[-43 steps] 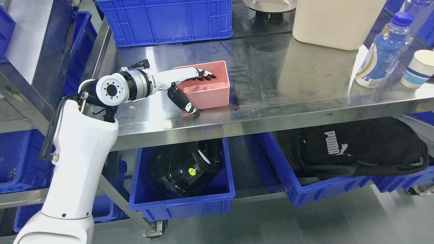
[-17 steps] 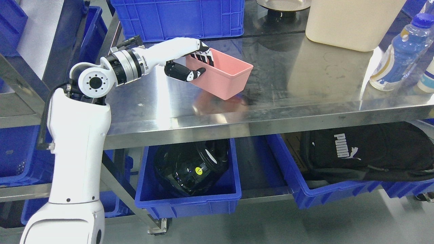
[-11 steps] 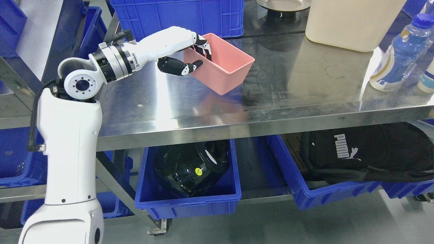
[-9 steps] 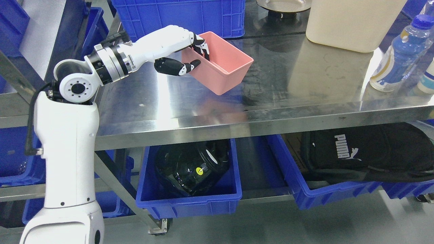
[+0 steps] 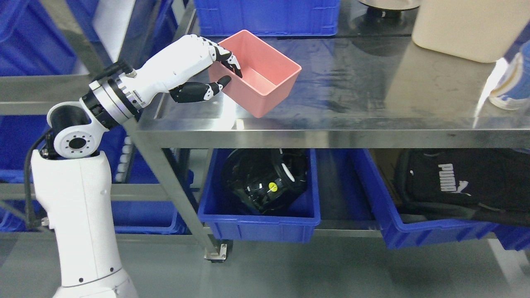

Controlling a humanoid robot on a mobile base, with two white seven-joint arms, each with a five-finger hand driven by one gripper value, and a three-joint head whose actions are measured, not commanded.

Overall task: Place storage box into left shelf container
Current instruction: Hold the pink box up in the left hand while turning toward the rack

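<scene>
A pink open storage box [image 5: 258, 76] hangs tilted above the left end of the steel table [image 5: 372, 103]. My left hand [image 5: 225, 70] is shut on its near left wall, fingers inside the rim and thumb outside. The box is clear of the tabletop. The left shelf unit [image 5: 37, 89] stands to the left of the table, with blue containers [image 5: 143, 213] on its levels. My right arm is out of view.
A blue crate [image 5: 265, 16] and a cream tub [image 5: 468, 25] stand at the table's back. A bottle [image 5: 511, 80] is at the right edge. Below, a blue bin [image 5: 258, 215] holds a black helmet [image 5: 261, 180]; another holds a black bag [image 5: 463, 186].
My left hand closed on the pink box, lifted it off the table and carried it left. The camera has turned left, so the whole scene has shifted right.
</scene>
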